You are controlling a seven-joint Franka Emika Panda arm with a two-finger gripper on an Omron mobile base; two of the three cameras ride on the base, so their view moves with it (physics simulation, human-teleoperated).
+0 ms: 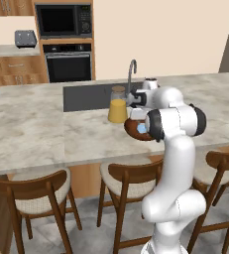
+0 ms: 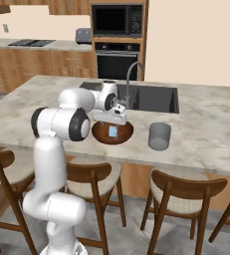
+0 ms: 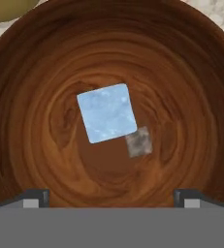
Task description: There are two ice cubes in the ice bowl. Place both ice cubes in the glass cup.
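Dark fingertips of the gripper (image 3: 111, 198) are spread fully wide, nothing held. One ice cube (image 3: 106, 113) is seen near the middle of the view, centred in the wooden bowl (image 3: 31, 97). A straight descent, jaws squared to its faces, is advised.

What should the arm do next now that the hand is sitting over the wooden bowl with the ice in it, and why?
Probably lower straight down and close on the pale blue ice cube. The gripper is open, its fingertips apart above the ice bowl, and the cube lies near the bowl's middle, roughly between them. Nothing is held yet.
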